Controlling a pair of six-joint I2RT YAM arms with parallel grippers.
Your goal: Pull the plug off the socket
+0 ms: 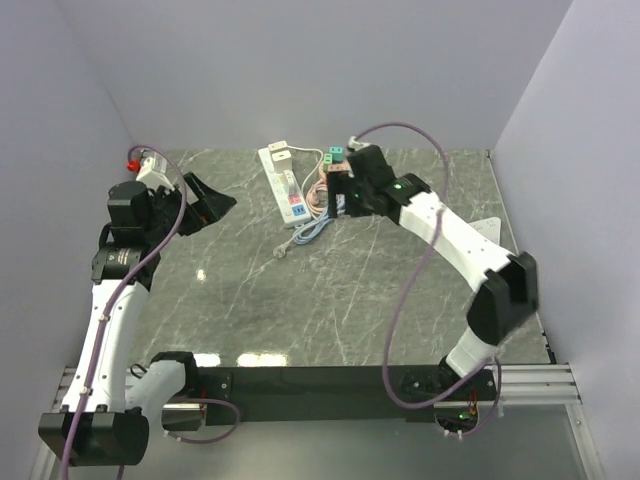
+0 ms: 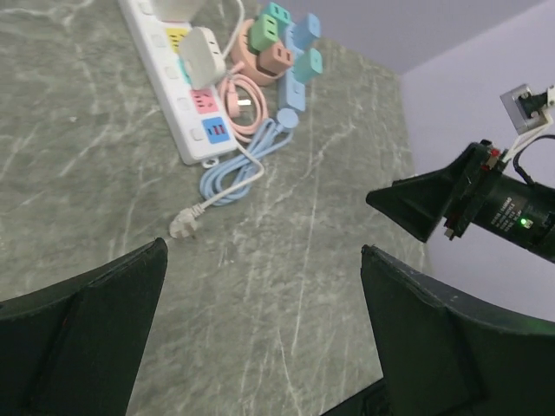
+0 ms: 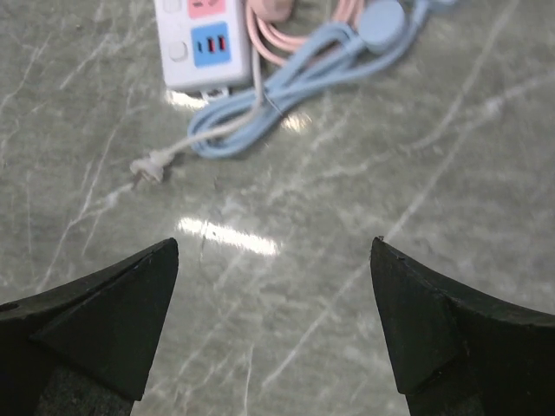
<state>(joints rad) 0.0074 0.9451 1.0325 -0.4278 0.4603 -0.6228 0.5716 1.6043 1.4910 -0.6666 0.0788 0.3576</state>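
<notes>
A white power strip (image 1: 284,190) lies at the back middle of the grey marble table. A white plug (image 2: 201,54) sits in one of its sockets, and a second white plug (image 2: 178,8) sits further along at the frame's top edge. The strip's near end with a blue socket shows in the right wrist view (image 3: 203,43). My left gripper (image 1: 212,205) is open and empty, left of the strip, above bare table (image 2: 263,251). My right gripper (image 1: 338,200) is open and empty, just right of the strip, above the table (image 3: 274,244) near the cables.
Pink, blue and green adapters (image 2: 282,43) lie beside the strip with a coiled pink cable (image 2: 243,100) and a blue cable (image 3: 295,91). A loose white cord end (image 3: 143,166) lies on the table. Walls close in the left, back and right.
</notes>
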